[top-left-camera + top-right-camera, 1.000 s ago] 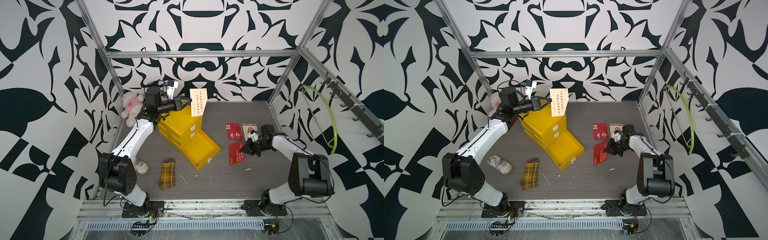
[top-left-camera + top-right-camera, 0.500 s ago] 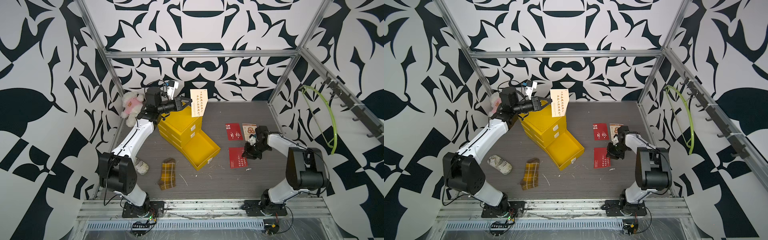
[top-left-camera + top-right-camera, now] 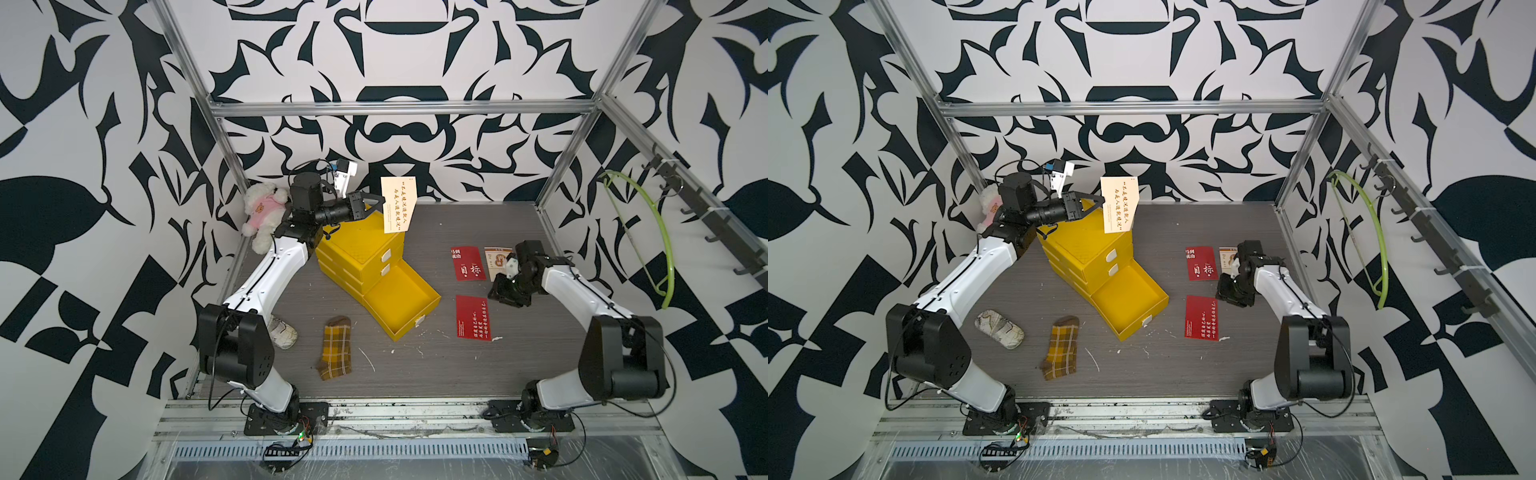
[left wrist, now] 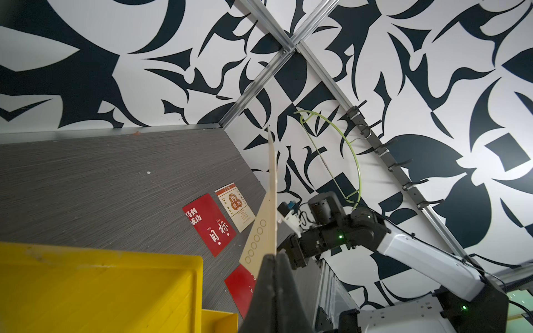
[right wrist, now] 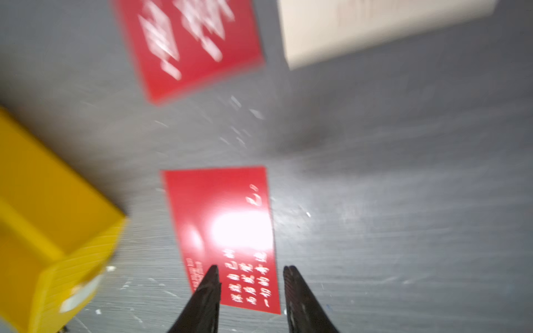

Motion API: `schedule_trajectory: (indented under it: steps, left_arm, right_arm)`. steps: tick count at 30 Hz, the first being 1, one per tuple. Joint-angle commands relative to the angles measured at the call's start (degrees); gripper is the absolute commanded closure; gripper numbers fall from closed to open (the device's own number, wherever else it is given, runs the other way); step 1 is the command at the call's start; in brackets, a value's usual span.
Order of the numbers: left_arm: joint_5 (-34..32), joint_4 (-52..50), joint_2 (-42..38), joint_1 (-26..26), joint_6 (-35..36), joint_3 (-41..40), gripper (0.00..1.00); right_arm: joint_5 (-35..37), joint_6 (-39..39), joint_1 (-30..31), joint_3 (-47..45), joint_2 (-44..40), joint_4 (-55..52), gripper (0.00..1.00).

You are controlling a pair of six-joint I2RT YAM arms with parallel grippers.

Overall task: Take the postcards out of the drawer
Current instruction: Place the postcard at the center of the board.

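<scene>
My left gripper [image 3: 376, 202] is shut on a cream postcard [image 3: 399, 210] with orange-red writing, held upright in the air above the yellow drawer unit [image 3: 357, 253]. In the left wrist view that cream postcard [image 4: 264, 230] shows edge-on between the closed jaws. The bottom drawer [image 3: 401, 301] is pulled out and nothing lies in it. Three postcards lie flat on the grey table to its right: a red one [image 3: 467, 264], a cream one with a round emblem [image 3: 496, 262], and a second red postcard [image 3: 472, 318]. My right gripper [image 5: 251, 276] hovers open over this second red postcard [image 5: 225, 219].
A yellow-brown plaid sock [image 3: 336, 347] and a white shoe [image 3: 282, 330] lie near the front left. A plush toy [image 3: 262, 214] sits in the back left corner. A green hanger [image 3: 648, 232] hangs on the right wall rail.
My right gripper has opened and let go of the red postcard, which now lies flat on the table. The left arm with the cream postcard has not moved.
</scene>
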Motion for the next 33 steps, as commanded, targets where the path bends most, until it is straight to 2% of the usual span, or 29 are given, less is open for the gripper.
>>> schedule_trajectory:
  steps: [1,4,10,13,16,18,20,27,33]
  left_arm:
    - [4.14,5.30,1.73,0.12,-6.90,3.07,1.00]
    - [8.04,6.75,3.05,0.10,-11.72,5.58,1.00]
    - [14.89,21.60,5.47,-0.77,-26.09,6.67,1.00]
    - [18.55,22.94,6.66,-2.81,-27.25,8.64,1.00]
    - [21.81,22.19,8.08,-5.03,-27.24,10.94,1.00]
    - [23.14,21.61,8.90,-6.24,-27.12,11.89,1.00]
    - [23.30,21.48,9.41,-6.99,-27.11,12.17,1.00]
    - [22.68,20.70,10.60,-7.63,-26.59,12.87,1.00]
    - [22.15,18.88,10.69,-7.63,-25.09,13.20,1.00]
  right_arm:
    - [-8.70,1.80,0.12,4.41,-6.62,9.41,0.54]
    - [-16.38,5.65,0.07,4.81,-9.98,19.98,0.50]
    - [-32.71,15.75,0.41,6.22,-9.32,41.68,0.45]
    - [-38.05,19.18,1.84,7.92,-7.32,48.84,0.40]
    - [-41.09,20.15,4.62,8.90,-6.64,53.62,0.29]
    - [-42.12,20.83,6.29,8.77,-6.95,57.03,0.22]
    - [-41.78,20.12,8.09,8.38,-7.85,58.23,0.19]
    - [-41.97,18.99,12.48,7.71,-9.94,58.63,0.20]
    - [-38.90,13.03,12.69,9.12,-11.85,48.17,0.24]
